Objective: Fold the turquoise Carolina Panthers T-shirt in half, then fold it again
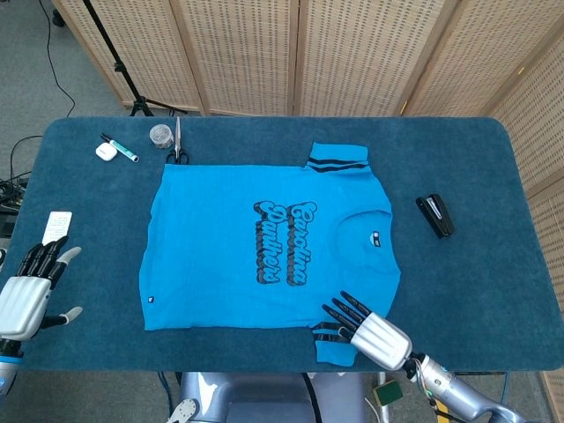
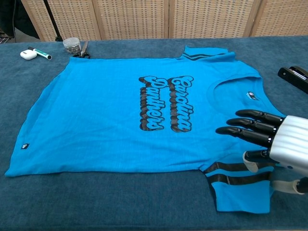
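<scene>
On the blue table (image 1: 493,159) the shirt (image 1: 220,256) lies flat and unfolded, collar toward the stapler (image 1: 434,215). Over its near striped sleeve (image 2: 240,190) the right hand (image 1: 368,330) hovers with fingers spread, grasping nothing. Off by the table's left edge, the left hand (image 1: 26,295) is likewise splayed and empty.

T-shirt (image 1: 269,242) on table (image 1: 493,167) (stapler (image 1: 434,216) right)

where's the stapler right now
The black stapler lies on the blue table near its right side in the head view, just right of the turquoise T-shirt's collar, apart from both hands.
</scene>
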Tool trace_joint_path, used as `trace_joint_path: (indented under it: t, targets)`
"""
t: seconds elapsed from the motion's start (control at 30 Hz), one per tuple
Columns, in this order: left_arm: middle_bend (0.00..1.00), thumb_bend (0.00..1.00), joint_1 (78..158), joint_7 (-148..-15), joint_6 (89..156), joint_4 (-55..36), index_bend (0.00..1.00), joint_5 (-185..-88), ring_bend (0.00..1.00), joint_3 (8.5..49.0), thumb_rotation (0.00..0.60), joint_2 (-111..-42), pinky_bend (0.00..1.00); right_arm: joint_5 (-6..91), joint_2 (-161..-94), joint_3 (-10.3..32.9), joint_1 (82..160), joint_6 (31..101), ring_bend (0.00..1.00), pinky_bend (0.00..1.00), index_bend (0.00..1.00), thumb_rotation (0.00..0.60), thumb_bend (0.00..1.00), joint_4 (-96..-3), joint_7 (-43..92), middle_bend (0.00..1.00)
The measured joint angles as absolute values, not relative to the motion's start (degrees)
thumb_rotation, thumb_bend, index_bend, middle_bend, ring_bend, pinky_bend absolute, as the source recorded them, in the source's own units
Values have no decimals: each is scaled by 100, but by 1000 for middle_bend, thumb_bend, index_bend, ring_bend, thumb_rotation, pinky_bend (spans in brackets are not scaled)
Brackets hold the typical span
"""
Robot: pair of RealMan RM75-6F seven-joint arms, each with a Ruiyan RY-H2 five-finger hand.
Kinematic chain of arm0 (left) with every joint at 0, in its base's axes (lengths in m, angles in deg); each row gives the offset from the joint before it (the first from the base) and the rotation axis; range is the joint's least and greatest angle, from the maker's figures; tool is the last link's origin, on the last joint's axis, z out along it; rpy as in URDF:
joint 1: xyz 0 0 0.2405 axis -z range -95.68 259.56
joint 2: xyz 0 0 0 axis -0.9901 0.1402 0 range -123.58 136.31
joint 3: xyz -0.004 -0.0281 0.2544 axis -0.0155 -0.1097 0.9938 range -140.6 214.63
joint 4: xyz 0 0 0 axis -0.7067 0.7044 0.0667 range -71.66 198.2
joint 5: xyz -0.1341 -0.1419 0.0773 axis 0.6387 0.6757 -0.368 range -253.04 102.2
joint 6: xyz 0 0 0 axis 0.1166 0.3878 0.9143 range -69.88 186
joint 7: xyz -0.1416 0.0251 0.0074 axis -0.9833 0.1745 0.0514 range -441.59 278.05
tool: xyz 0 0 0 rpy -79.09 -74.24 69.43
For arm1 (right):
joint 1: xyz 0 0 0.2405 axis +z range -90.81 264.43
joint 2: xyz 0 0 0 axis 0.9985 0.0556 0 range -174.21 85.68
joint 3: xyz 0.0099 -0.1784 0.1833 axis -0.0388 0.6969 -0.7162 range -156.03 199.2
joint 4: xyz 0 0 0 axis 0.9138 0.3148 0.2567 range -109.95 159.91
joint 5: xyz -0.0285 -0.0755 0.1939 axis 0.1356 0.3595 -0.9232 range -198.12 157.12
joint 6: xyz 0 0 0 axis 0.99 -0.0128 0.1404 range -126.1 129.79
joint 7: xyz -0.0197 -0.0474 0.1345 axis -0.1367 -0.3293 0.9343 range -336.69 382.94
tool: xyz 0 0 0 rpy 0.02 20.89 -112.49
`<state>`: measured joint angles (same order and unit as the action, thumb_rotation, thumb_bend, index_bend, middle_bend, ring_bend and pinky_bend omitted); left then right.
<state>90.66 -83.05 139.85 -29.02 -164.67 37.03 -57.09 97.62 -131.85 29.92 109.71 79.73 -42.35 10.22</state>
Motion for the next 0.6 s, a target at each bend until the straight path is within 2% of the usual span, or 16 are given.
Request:
trace_joint_path:
  t: [0.13, 0.37, 0.6]
  targets:
    - [0, 0, 9071, -8317, 13963, -2901, 0, -16454, 0, 3702, 600, -5705, 0, 9690, -13236, 3008, 11032, 7910, 0, 0, 531, 600, 355, -4243, 1053, 60]
    - [0, 0, 9090, -8304, 13903, -2865, 0, -16474, 0, 3730, 600, -5733, 0, 9630, -13285, 3061, 11063, 7944, 0, 0, 557, 600, 364, -4184, 1190, 60]
    - [0, 0, 9112, -8344, 13877, -2750, 0, -16627, 0, 3808, 600, -5804, 0, 9574, -13362, 3123, 11106, 8010, 0, 0, 597, 600, 475, -4044, 1499, 65]
